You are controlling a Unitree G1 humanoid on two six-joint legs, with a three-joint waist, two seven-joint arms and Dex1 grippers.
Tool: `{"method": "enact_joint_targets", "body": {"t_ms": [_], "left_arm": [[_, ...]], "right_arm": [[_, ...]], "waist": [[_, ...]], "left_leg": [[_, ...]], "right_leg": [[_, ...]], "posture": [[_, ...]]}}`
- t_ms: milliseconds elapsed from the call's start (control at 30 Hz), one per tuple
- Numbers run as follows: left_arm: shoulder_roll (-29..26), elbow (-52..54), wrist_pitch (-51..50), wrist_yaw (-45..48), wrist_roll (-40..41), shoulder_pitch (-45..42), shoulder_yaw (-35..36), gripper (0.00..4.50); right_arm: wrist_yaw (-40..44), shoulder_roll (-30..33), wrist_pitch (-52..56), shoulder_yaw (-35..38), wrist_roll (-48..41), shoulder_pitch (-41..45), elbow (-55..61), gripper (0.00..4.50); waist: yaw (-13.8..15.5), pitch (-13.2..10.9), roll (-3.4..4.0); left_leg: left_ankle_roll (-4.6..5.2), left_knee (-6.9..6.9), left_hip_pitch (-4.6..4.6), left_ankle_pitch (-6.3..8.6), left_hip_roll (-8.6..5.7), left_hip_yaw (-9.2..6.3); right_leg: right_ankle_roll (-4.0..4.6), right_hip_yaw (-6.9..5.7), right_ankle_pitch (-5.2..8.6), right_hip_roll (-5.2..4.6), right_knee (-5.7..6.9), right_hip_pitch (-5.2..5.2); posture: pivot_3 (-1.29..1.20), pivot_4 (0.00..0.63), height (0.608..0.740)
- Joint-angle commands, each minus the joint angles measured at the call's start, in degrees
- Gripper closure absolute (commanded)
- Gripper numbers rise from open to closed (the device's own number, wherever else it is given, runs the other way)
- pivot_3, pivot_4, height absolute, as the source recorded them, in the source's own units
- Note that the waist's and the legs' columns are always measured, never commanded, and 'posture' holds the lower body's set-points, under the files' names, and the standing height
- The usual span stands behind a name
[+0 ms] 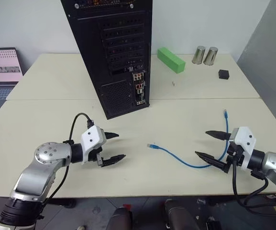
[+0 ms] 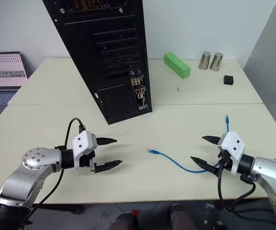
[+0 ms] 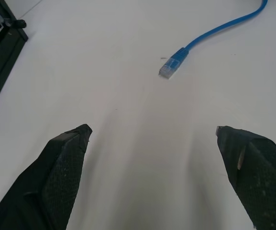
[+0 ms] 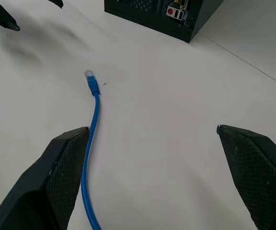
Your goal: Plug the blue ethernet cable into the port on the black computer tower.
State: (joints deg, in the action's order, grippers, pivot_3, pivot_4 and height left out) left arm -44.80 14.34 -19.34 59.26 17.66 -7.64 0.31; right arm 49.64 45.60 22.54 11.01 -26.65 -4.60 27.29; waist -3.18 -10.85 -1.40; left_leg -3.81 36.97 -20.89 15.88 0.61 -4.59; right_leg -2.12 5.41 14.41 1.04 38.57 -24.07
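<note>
The blue ethernet cable (image 1: 185, 160) lies loose on the cream table, curving from one clear plug (image 1: 150, 145) near the middle to another plug (image 1: 226, 113) at the right. The black computer tower (image 1: 114, 52) stands upright at the back centre, its rear facing me, with the port strip (image 1: 138, 86) low on its right side. My left gripper (image 1: 113, 148) hovers open left of the nearer plug (image 3: 168, 70), holding nothing. My right gripper (image 1: 213, 147) stands open over the cable's right bend (image 4: 91, 158), apart from it.
A green block (image 1: 171, 59), two metal cups (image 1: 204, 55) and a small black cube (image 1: 224, 74) sit at the back right. A laptop (image 1: 1, 72) stands at the far left. A seam (image 1: 204, 98) runs between two tabletops.
</note>
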Motion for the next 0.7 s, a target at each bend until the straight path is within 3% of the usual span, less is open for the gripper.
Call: {"method": "enact_joint_targets", "body": {"t_ms": [33,700], "left_arm": [[-0.20,2.47,0.98,0.17,0.72,-0.67,0.25,0.01],[0.54,3.87,0.50,-1.68,-0.30,-0.62,-0.65,0.01]], "right_arm": [[0.62,0.43,-0.42,0.90,-0.60,-0.09,1.38,0.00],[0.19,-0.34,1.31,0.34,-1.22,0.83,1.47,0.00]], "waist": [[0.00,0.00,0.00],[0.05,0.00,-0.01]], "left_leg": [[0.00,0.00,0.00,0.00,0.00,0.00],[0.00,0.01,0.01,0.00,0.00,0.00]], "right_leg": [[0.00,0.00,0.00,0.00,0.00,0.00],[0.00,0.00,0.00,0.00,0.01,0.00]], "posture": [[0.00,0.150,0.740],[0.00,0.150,0.740]]}}
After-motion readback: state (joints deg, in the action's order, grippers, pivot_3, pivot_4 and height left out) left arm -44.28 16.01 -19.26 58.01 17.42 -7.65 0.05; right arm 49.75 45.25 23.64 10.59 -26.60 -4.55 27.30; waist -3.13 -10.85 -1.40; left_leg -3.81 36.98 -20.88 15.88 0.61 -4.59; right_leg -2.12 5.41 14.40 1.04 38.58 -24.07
